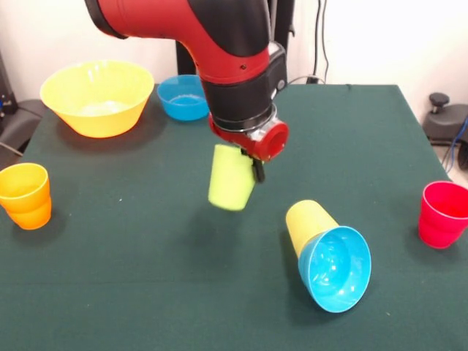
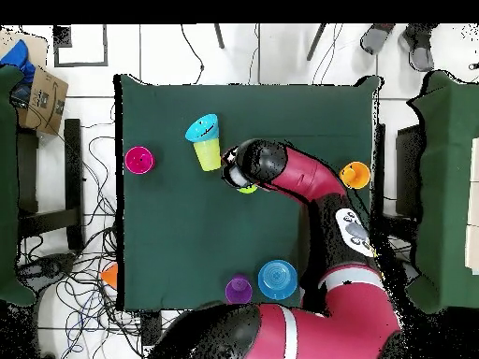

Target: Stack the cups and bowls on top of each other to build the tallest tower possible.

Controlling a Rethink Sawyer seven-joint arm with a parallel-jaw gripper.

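No standing tower is observed. The only joined pieces are a yellow cup (image 1: 308,223) with a small blue bowl (image 1: 336,269) seated in its mouth, and this pair is found lying on its side on the green table (image 1: 131,278), the bowl's opening turned toward the front camera.

A lime green cup (image 1: 232,178) is held clear of the table by the gripper (image 1: 254,165), just up and left of the toppled pair in the front view. The jaws are closed on the cup's upper wall; the cup hangs slightly tilted.

Relative to the toppled pair in the front view, the remaining pieces are recorded as follows: a red cup (image 1: 443,214) well to the right at the table edge; an orange cup (image 1: 26,195) well to the left; a large yellow bowl (image 1: 98,96) and a second small blue bowl (image 1: 183,96) at the far left. A purple cup (image 2: 239,288) is seen only in the overhead view.

Stacking is judged to be at its start: nothing stands, and nearly all pieces remain loose.
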